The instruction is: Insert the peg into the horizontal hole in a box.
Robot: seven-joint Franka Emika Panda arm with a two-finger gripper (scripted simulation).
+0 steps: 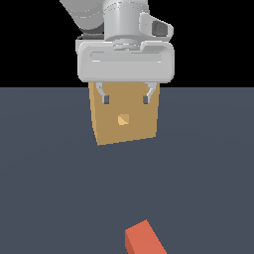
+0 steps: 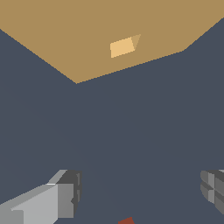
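The tan box stands on the dark floor in the middle of the exterior view, its small hole facing the camera. My gripper hangs open in front of the box's upper part, with nothing between its fingers. The peg lies on the floor near the bottom edge of the exterior view, well apart from the gripper; only its orange-red end shows. The wrist view shows the box, its hole, both fingertips spread wide, and a sliver of the peg.
The dark grey floor stretches all around the box and peg. A black background lies behind the arm.
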